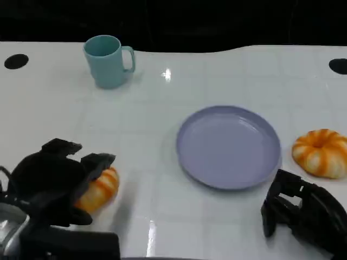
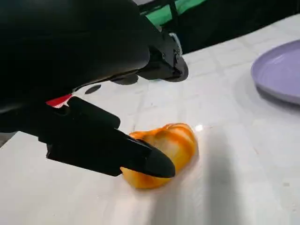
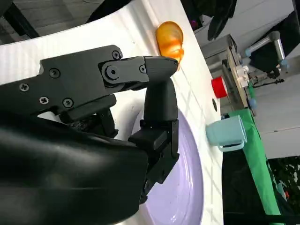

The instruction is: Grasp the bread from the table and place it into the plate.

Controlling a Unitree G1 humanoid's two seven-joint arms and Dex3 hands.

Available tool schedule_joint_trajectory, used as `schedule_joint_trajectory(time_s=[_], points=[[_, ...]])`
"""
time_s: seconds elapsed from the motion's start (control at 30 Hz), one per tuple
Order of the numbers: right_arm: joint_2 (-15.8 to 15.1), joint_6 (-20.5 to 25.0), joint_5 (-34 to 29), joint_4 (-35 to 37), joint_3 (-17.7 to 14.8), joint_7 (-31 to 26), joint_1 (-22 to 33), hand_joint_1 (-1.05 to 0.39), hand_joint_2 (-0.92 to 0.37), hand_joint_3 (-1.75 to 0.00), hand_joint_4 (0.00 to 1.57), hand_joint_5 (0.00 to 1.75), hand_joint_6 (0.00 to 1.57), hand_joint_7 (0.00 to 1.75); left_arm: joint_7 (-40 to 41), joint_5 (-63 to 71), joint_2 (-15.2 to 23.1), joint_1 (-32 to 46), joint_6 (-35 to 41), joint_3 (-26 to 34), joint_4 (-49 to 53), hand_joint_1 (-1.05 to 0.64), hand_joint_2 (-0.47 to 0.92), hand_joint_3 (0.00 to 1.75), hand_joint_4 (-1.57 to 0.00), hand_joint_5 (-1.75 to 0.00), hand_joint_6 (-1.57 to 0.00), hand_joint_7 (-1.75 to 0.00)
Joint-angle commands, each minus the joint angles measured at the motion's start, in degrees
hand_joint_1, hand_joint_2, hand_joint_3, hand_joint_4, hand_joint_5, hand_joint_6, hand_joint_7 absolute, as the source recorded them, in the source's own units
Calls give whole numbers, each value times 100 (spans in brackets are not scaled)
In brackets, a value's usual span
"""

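Two orange striped breads lie on the white table. One bread [image 1: 103,188] [image 2: 168,145] sits at the near left, half under my left hand [image 1: 59,181], whose fingers [image 2: 140,157] reach over it; they stay apart above it. The bread rests on the table. The other bread [image 1: 321,152] [image 3: 169,38] lies just right of the lilac plate [image 1: 227,146] [image 2: 281,70] [image 3: 187,187]. My right hand [image 1: 301,210] hovers low near the plate's front right rim, holding nothing, its fingers [image 3: 157,70] closed.
A teal cup [image 1: 108,59] [image 3: 227,133] stands at the back left. Black round holes [image 1: 16,61] mark the table's far corners. A small red object [image 3: 219,87] sits beyond the table edge in the right wrist view.
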Motion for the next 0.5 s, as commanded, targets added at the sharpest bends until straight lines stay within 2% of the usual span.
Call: schedule_joint_trajectory(time_s=[0.03, 0.3, 0.5], points=[[-111, 99, -59, -75, -5, -63, 53, -60, -92, -24, 72, 174, 61, 159, 123, 77, 173, -421, 79, -337, 793, -53, 81, 0, 0, -22, -21, 0], [-115, 70, -78, -149, 16, -94, 105, -60, -92, -24, 72, 175, 61, 161, 515, -110, -44, -1468, 102, -1067, 2824, -45, 79, 0, -2, -19, -19, 0], [-113, 47, -59, -161, 16, -71, 120, -59, -92, -25, 73, 174, 61, 161, 584, -233, -114, -1952, 225, -1403, 3622, -43, 82, 2, -3, -18, -23, -2]])
